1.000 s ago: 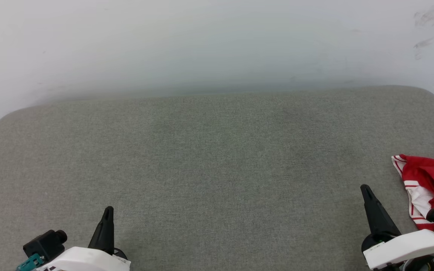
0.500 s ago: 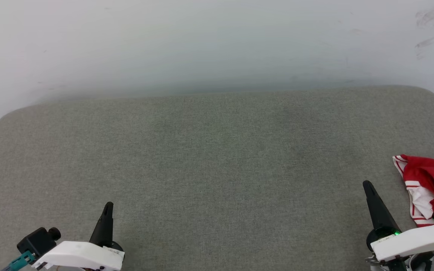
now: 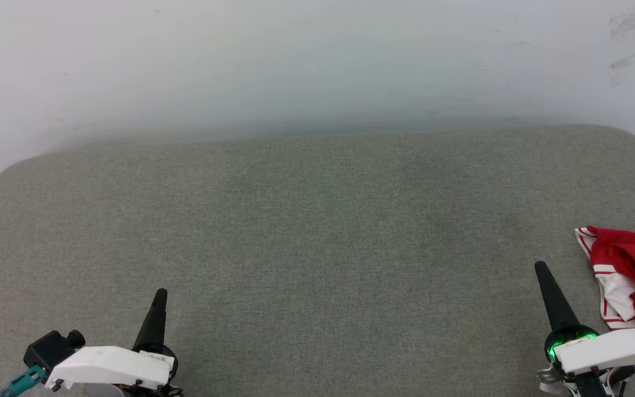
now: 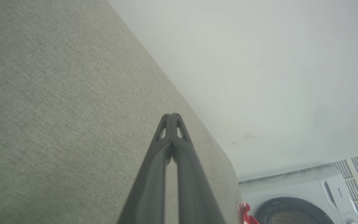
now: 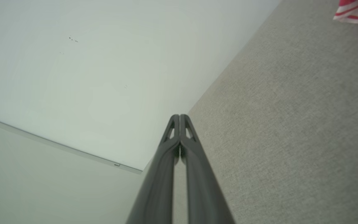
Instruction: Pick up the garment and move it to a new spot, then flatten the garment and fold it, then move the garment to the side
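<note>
The garment (image 3: 634, 270), a crumpled red shirt with white, red-striped trim, lies at the right edge of the grey cushioned surface (image 3: 317, 231); part of it runs out of the head view. A corner of the garment (image 5: 354, 11) shows at the top right of the right wrist view, and a red scrap of the garment (image 4: 245, 214) at the bottom of the left wrist view. My right gripper (image 3: 542, 270) is shut and empty, just left of the shirt and apart from it. My left gripper (image 3: 160, 295) is shut and empty at the lower left, far from it.
A pale wall (image 3: 317, 66) rises behind the surface's far edge. In the left wrist view a white washing machine (image 4: 306, 202) with a round dark door stands beyond the surface's end. The surface's corners are rounded.
Both grippers have edged a little forward over the surface and their white wrists have shifted slightly higher in the head view. A green light now shows on the right wrist. The garment has not moved.
</note>
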You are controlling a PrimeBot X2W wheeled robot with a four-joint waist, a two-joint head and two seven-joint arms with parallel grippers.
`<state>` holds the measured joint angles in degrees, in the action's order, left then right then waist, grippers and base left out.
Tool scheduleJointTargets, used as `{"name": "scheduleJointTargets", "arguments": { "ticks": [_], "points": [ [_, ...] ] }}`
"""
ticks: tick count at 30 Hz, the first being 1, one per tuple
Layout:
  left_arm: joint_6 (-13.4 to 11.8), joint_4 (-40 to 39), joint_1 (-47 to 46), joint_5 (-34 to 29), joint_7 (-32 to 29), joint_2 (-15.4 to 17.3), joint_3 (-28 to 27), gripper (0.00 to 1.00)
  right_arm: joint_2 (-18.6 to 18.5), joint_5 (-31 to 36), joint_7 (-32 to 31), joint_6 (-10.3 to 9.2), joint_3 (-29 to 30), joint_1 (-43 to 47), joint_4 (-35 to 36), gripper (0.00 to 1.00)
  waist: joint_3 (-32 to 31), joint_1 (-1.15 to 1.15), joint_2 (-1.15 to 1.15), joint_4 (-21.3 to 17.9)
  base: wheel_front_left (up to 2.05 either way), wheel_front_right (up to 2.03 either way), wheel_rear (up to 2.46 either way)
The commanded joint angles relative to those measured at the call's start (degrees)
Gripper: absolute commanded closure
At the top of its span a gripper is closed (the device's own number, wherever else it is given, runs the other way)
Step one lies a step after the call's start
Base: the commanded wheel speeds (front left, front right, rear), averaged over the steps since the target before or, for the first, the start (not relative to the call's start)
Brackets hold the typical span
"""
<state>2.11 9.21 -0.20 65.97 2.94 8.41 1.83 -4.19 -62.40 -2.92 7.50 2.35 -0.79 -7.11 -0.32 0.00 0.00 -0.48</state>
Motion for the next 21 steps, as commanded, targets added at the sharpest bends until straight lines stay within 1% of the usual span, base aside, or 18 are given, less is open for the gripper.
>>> {"name": "scheduleJointTargets", "arguments": {
  "ticks": [1,21],
  "points": [
    [0.55,-0.09,-1.41,1.69,-0.41,-0.07,-0.6,1.0,-0.35,-2.01,-0.1,0.0,0.2,-1.64,0.05,1.0,0.01,0.0,0.0,0.02,0.0,0.0,0.0],
    [2.43,1.7,-3.18,11.23,-3.24,-1.58,-2.83,1.0,-0.21,-12.77,-0.93,-0.01,1.05,-3.02,-2.49,1.0,0.16,0.0,0.0,0.16,0.0,0.0,0.0]
  ]
}}
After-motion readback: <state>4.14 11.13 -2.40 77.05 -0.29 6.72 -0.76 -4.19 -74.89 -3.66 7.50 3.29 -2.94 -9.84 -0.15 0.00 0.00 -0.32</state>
